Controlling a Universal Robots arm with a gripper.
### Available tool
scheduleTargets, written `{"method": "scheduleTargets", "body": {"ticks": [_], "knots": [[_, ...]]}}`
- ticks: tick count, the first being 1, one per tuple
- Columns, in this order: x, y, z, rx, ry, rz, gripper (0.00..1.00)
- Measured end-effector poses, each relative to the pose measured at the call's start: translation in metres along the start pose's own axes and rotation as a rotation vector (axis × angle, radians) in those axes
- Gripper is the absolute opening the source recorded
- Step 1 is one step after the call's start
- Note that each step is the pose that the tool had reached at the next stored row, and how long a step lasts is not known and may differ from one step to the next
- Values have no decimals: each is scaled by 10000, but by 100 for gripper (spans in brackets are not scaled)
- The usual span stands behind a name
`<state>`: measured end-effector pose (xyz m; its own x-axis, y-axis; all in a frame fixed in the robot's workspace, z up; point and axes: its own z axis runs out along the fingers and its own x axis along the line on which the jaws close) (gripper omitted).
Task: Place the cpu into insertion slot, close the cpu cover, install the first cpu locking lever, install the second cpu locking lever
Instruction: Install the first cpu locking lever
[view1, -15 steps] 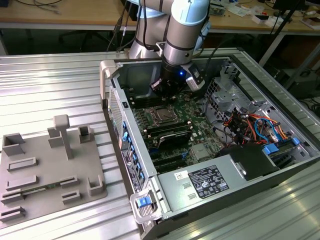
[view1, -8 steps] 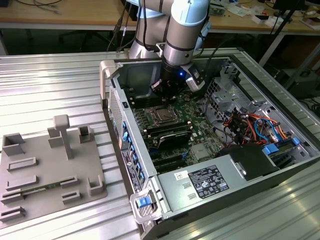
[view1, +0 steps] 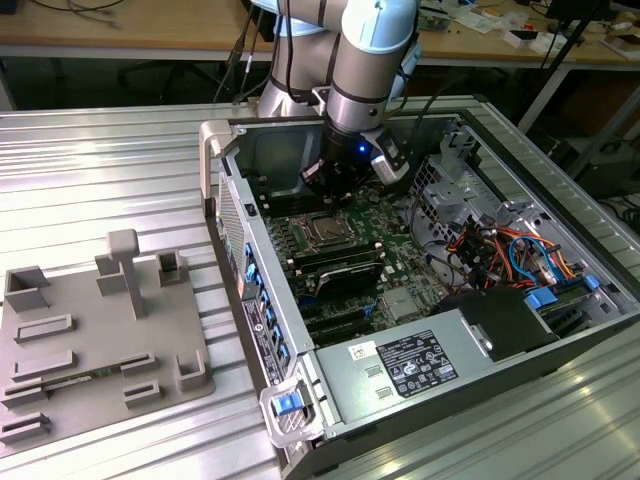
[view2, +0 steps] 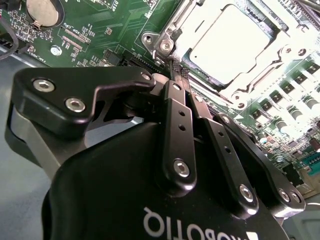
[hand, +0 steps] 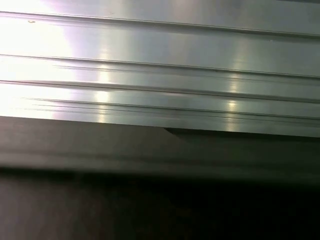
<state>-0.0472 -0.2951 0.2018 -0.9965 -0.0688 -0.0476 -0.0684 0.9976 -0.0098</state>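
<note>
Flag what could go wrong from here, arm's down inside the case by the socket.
1. In the second wrist view the end effector is shut, tips right at the corner of the cpu cover over the cpu. A slip sideways could scrape the green board or its small parts.
2. In the exterior view the arm stands close to the case's rear wall and the cable bundle; a wide swing may snag them.
</note>
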Motion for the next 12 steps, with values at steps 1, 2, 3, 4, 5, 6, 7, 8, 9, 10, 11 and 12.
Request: {"method": "scheduleTargets", "body": {"ticks": [1, 2, 3, 4, 5, 6, 7, 8, 9, 10, 11, 12], "knots": [[0, 1, 1, 0, 1, 1, 11], [0, 2, 2, 0, 4, 2, 11], [0, 4, 4, -1, 6, 1, 11], [0, 5, 5, -2, 8, 1, 11], [0, 6, 8, -3, 10, 1, 11], [0, 6, 11, -2, 16, 1, 11], [1, 6, 11, -1, 18, 1, 11], [1, 6, 11, -1, 19, 2, 11], [1, 6, 11, -1, 19, 2, 11], [1, 7, 11, 0, 19, 1, 11], [1, 9, 10, 0, 18, 2, 11], [0, 10, 8, -1, 17, 2, 11]]}}
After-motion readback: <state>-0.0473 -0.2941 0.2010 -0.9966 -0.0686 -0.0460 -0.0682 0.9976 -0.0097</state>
